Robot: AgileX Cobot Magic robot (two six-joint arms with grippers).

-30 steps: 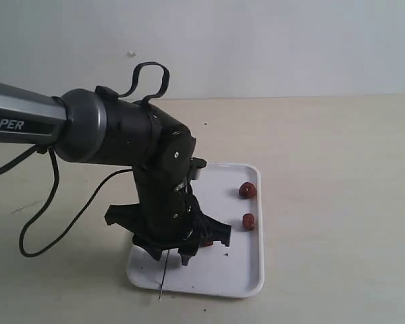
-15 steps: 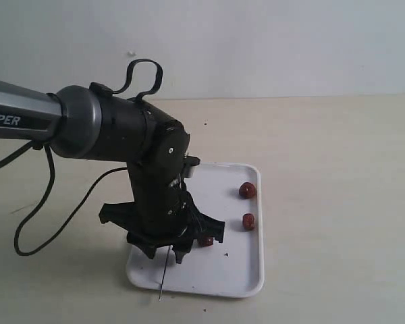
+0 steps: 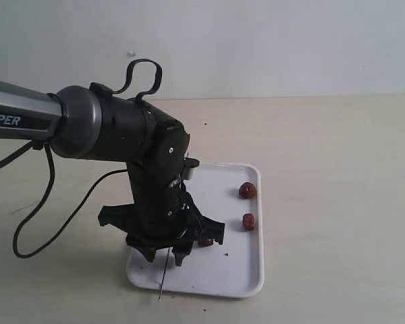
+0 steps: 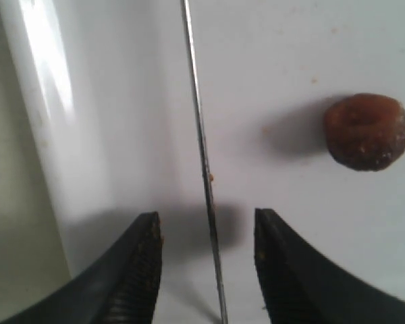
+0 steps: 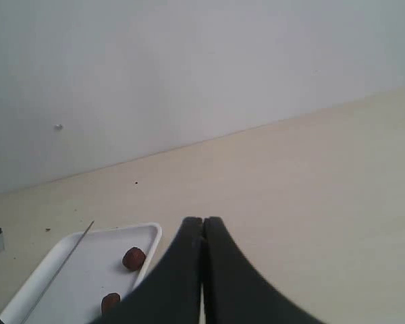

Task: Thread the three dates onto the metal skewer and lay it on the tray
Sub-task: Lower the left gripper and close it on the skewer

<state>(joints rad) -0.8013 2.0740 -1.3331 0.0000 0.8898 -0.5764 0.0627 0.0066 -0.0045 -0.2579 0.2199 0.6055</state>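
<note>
- The metal skewer (image 3: 163, 273), a hair-thin, straight grey rod, lies along the 7 o'clock side of the tray (image 3: 243, 270). Its near tip pokes past the near rim.
- The tray is flat, glossy white, with rounded corners, a low rim and a few dark specks.
- The left end effector (image 4: 206, 219) hangs low over the skewer. Its matte black fingers (image 4: 138, 270) are apart, one on either side, touching nothing.
- The three wrinkled, red-brown, roundish dates lie on the tray:
  - the nearest date (image 3: 206, 241) is mid-tray, at the end effector's 3 o'clock
  - the middle date (image 3: 248, 221) is at the tray's 3 o'clock
  - the far date (image 3: 247, 190) is at 2 o'clock
- The silver arm tube (image 3: 20, 108) reads "PiPER".
- The pale, matte bench (image 3: 337, 169) carries the tray.
- The right end effector (image 5: 202, 226), smooth and black, is pressed together on nothing.
</note>
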